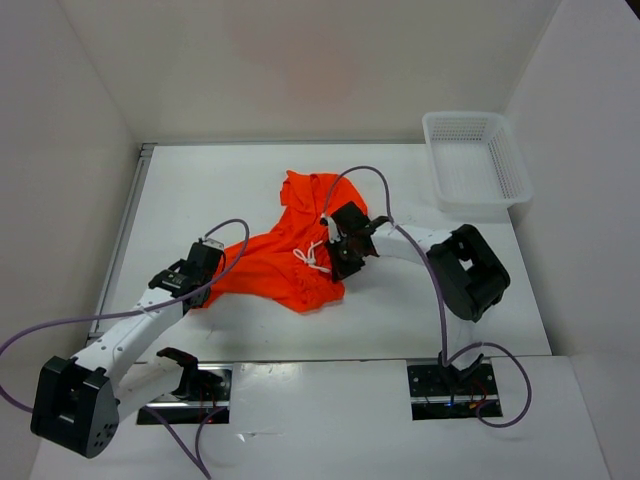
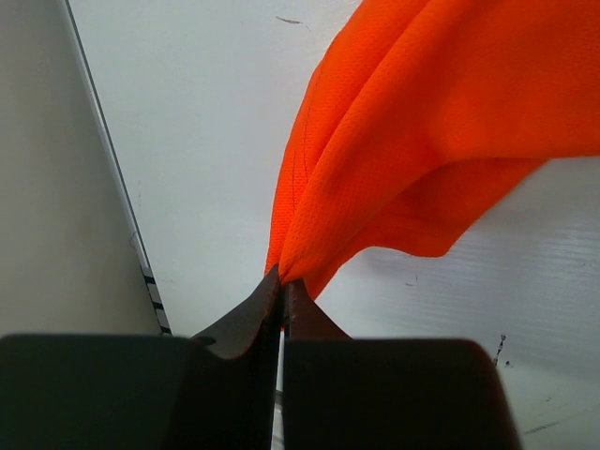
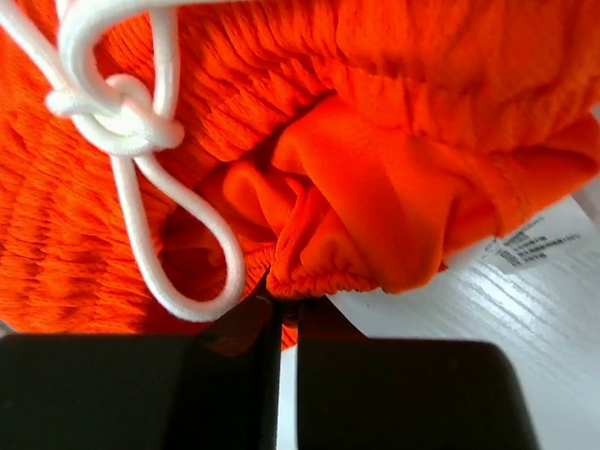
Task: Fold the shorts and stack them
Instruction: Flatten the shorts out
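Observation:
The bright orange shorts (image 1: 290, 255) lie bunched in the middle of the white table, the white drawstring (image 1: 313, 258) knotted on top. My left gripper (image 1: 203, 290) is shut on the hem of the shorts (image 2: 394, 141) at their left end, the fabric pinched between its fingertips (image 2: 283, 286). My right gripper (image 1: 340, 262) is shut on the gathered elastic waistband (image 3: 319, 277) at the right side of the heap, beside the drawstring loop (image 3: 141, 141). A white label (image 3: 530, 246) shows under the fabric there.
A white mesh plastic basket (image 1: 477, 160) stands at the back right corner of the table. A raised wall edge (image 2: 112, 159) runs along the table's left side. Purple cables loop over both arms.

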Available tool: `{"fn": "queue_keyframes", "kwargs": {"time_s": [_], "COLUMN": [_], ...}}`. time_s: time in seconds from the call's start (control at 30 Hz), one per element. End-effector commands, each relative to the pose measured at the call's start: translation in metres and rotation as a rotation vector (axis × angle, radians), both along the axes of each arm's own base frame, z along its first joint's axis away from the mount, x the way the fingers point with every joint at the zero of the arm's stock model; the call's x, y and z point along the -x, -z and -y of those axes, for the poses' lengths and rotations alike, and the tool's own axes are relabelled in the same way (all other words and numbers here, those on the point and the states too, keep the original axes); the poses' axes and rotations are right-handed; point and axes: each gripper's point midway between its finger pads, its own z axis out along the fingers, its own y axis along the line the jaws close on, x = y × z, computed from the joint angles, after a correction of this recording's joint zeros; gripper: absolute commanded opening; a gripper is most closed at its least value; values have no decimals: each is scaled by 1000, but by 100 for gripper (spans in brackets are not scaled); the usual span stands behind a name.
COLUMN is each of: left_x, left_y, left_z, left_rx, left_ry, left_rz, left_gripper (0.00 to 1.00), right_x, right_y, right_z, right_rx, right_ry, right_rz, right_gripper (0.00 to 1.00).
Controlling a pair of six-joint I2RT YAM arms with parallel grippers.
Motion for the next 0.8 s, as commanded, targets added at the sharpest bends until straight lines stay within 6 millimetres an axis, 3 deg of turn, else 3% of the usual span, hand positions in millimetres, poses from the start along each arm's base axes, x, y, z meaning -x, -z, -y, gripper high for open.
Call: {"fn": "queue_keyframes", "kwargs": {"time_s": [0.0, 0.07, 0.13, 0.17, 0.23, 0.3, 0.37, 0.4, 0.47, 0.53, 0.57, 0.63, 0.73, 0.77], "left_x": [-11, -13, -16, -17, -19, -22, -22, -24, -24, -25, -25, -25, -21, -18], "left_y": [-13, -14, -15, -14, -14, -16, -16, -18, -16, -21, -20, -20, -17, -13], "left_z": [1, 2, 3, 3, 5, 7, 11, 13, 19, 22, 25, 25, 24, 24], "left_rx": [-4, -4, 0, 0, 10, 22, 30, 40, 57, 71, 79, 79, 75, 80], "left_ry": [-3, -3, -4, -4, 1, 5, 18, 23, 45, 52, 66, 66, 65, 69], "left_rz": [47, 47, 58, 59, 65, 73, 71, 77, 59, 56, 53, 53, 41, 28], "left_gripper": [0, 0, 0, 0, 0, 0, 0, 0, 0, 0, 0, 0, 0, 0], "right_x": [-29, -58, -75, -88, -102, -104, -96, -83, -63, -28, -15, 3, 5, -1], "right_y": [-7, -14, -22, -28, -46, -54, -54, -51, -40, -37, -40, -53, -92, -117], "right_z": [10, 53, 96, 127, 149, 154, 139, 116, 95, 55, 48, 21, -3, -14], "right_rx": [98, 216, 298, 375, 545, 702, 732, 742, 748, 632, 600, 461, 308, 228], "right_ry": [22, 144, 203, 238, 4, -187, -304, -400, -526, -675, -692, -745, -704, -645], "right_rz": [141, 224, 257, 301, 456, 523, 537, 559, 558, 554, 531, 511, 537, 562], "right_gripper": [0, 0, 0, 0, 0, 0, 0, 0, 4, 29, 40, 53, 61, 61]}}
